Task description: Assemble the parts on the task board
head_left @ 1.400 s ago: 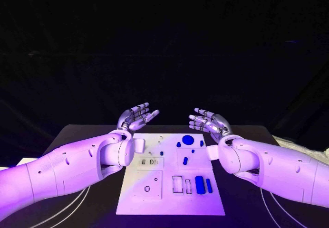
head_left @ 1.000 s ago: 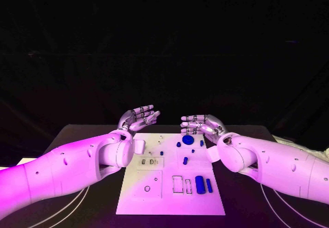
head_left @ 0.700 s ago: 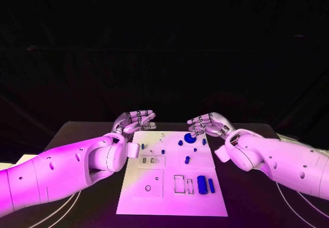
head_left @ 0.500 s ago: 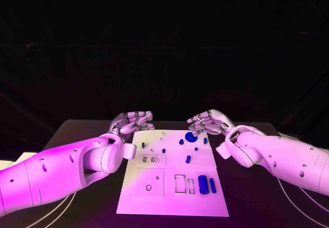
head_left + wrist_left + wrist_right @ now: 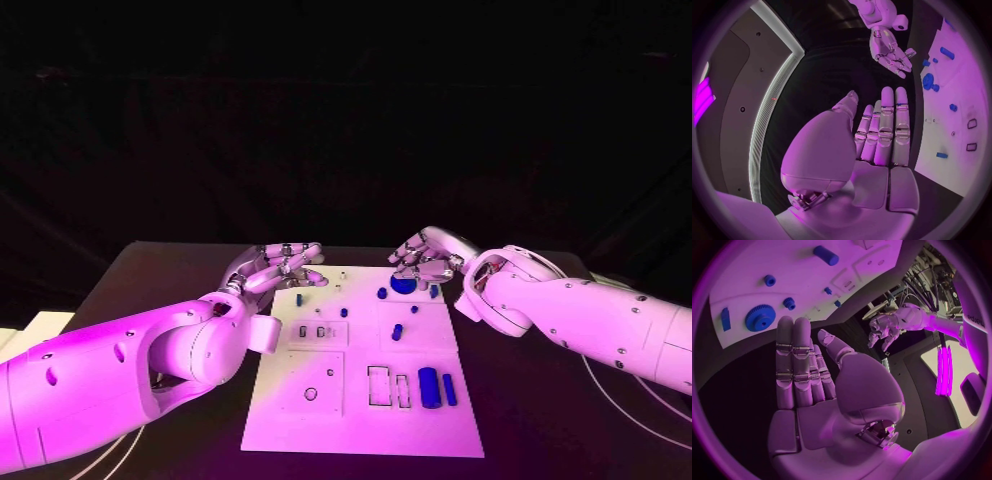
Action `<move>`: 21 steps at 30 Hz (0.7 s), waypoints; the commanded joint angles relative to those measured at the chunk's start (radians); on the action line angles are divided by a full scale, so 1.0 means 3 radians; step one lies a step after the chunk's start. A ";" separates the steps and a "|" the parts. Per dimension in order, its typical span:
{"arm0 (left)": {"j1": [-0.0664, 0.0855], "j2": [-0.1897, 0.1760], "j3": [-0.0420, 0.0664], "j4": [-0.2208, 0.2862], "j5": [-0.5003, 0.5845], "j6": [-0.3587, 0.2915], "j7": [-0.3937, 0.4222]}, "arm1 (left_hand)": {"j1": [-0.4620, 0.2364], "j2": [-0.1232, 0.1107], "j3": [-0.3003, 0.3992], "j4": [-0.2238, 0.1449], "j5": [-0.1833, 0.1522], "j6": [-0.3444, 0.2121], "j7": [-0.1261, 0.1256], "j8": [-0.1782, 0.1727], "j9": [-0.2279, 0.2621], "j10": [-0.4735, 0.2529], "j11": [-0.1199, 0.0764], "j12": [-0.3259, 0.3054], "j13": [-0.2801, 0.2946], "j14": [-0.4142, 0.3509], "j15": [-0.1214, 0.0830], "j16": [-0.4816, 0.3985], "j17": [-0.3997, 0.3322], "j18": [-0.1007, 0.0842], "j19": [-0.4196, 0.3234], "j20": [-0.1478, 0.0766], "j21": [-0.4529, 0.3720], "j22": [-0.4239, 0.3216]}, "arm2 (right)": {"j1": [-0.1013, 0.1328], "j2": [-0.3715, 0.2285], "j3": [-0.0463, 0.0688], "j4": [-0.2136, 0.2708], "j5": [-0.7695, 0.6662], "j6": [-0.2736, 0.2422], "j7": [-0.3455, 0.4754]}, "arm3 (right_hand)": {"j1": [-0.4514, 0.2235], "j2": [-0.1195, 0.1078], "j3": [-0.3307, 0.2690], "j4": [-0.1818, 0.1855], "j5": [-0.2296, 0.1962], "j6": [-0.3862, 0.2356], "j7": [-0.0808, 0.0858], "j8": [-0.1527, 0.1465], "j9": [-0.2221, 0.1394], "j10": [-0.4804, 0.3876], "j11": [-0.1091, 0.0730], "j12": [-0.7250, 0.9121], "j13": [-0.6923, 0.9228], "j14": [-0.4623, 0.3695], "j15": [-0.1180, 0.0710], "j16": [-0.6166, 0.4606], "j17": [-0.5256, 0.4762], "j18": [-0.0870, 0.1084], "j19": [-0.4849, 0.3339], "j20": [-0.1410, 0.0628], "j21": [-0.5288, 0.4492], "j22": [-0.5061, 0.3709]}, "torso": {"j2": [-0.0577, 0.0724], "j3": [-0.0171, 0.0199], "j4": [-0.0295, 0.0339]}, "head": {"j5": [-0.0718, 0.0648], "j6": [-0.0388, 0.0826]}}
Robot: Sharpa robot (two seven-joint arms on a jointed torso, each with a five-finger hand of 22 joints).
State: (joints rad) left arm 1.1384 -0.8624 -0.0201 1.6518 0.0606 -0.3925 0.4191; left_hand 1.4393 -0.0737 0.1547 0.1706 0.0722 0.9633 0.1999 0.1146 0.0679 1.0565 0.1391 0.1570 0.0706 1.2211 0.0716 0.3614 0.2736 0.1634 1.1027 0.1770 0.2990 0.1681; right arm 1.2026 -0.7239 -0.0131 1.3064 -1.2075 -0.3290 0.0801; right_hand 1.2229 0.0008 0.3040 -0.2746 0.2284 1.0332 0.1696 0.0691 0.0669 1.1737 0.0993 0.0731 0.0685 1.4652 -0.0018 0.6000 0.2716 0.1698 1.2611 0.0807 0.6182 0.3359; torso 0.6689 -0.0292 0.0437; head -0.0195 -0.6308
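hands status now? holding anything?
Left hand: open, fingers straight, holding nothing.
Right hand: open, fingers straight, holding nothing, beside the blue gear.

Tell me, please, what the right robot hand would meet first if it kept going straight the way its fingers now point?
Most likely the blue gear on the task board. In the right wrist view the right robot hand is open, its straight fingers aimed just beside the gear, with nothing between. How high it is above the board is unclear.

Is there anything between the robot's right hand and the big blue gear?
No. In the right wrist view, only a bit of bare board separates the silver right hand from the round blue toothed gear on the white task board.
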 commanded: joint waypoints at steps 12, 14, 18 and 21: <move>0.0022 -0.0083 0.0026 0.0217 0.0087 0.0106 -0.0034 | -0.0021 0.0023 -0.0007 -0.0027 -0.0021 -0.0003 0.0015 -0.0009 -0.0008 -0.0005 0.0009 -0.0009 -0.0006 -0.0003 0.0002 0.0032 0.0031 0.0055 0.0028 0.0001 0.0026 0.0010 | 0.0117 0.0105 0.0004 -0.0001 -0.1379 0.0492 -0.0572 | -0.0057 -0.0102 0.0095 0.0113 -0.0045 0.0020 -0.0015 -0.0008 0.0003 -0.0132 0.0002 -0.0011 -0.0010 0.0090 0.0041 0.2002 0.2206 -0.0041 -0.0045 0.0045 0.1122 0.1035 | 0.0152 -0.0039 0.0059 | -0.0073 0.0040; 0.0023 -0.0085 0.0027 0.0225 0.0087 0.0108 -0.0035 | -0.0021 0.0023 -0.0007 -0.0028 -0.0021 -0.0003 0.0016 -0.0009 -0.0008 -0.0005 0.0010 -0.0010 -0.0007 -0.0004 0.0002 0.0033 0.0032 0.0055 0.0028 0.0001 0.0026 0.0010 | 0.0120 0.0130 0.0004 -0.0015 -0.1423 0.0524 -0.0588 | -0.0051 -0.0102 0.0101 0.0117 -0.0044 0.0026 -0.0015 -0.0007 0.0003 -0.0143 0.0003 -0.0014 -0.0011 0.0084 0.0044 0.2017 0.2224 -0.0042 -0.0059 0.0049 0.1145 0.1053 | 0.0167 -0.0039 0.0062 | -0.0076 0.0042; 0.0024 -0.0085 0.0029 0.0236 0.0087 0.0112 -0.0042 | -0.0021 0.0023 -0.0007 -0.0028 -0.0021 -0.0003 0.0016 -0.0009 -0.0008 -0.0005 0.0010 -0.0010 -0.0007 -0.0004 0.0002 0.0033 0.0032 0.0055 0.0028 0.0001 0.0026 0.0010 | 0.0123 0.0165 0.0003 -0.0045 -0.1469 0.0584 -0.0603 | -0.0043 -0.0101 0.0108 0.0121 -0.0044 0.0036 -0.0016 -0.0004 0.0005 -0.0150 0.0004 -0.0014 -0.0012 0.0082 0.0046 0.2043 0.2258 -0.0045 -0.0064 0.0052 0.1184 0.1095 | 0.0187 -0.0041 0.0065 | -0.0082 0.0044; 0.0024 -0.0086 0.0029 0.0246 0.0087 0.0116 -0.0042 | -0.0023 0.0023 -0.0008 -0.0030 -0.0021 -0.0005 0.0017 -0.0011 -0.0008 -0.0008 0.0011 -0.0012 -0.0007 -0.0006 0.0002 0.0036 0.0037 0.0054 0.0028 0.0001 0.0027 0.0011 | 0.0123 0.0182 0.0003 -0.0059 -0.1501 0.0631 -0.0587 | -0.0037 -0.0101 0.0116 0.0125 -0.0042 0.0041 -0.0008 -0.0004 0.0005 -0.0147 0.0007 -0.0010 -0.0012 0.0079 0.0048 0.2060 0.2276 -0.0046 -0.0074 0.0055 0.1214 0.1122 | 0.0201 -0.0041 0.0069 | -0.0090 0.0046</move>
State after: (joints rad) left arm 1.1439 -0.8887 -0.0125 1.7208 0.0817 -0.3809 0.4049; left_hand 1.4393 -0.0737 0.1520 0.1679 0.0722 0.9631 0.1999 0.1145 0.0667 1.0562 0.1393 0.1570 0.0697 1.2210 0.0717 0.3658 0.2833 0.1632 1.1026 0.1771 0.3023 0.1705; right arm 1.2394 -0.6714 -0.0123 1.2903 -1.6011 -0.1921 -0.0763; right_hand 1.2071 -0.0227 0.3381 -0.2397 0.2182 1.0370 0.1672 0.0692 0.0666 1.1356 0.0977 0.0694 0.0660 1.4647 0.0054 1.2150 0.9535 0.1699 1.2460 0.0986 0.9800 0.6707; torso 0.7226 -0.0407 0.0627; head -0.0448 -0.6172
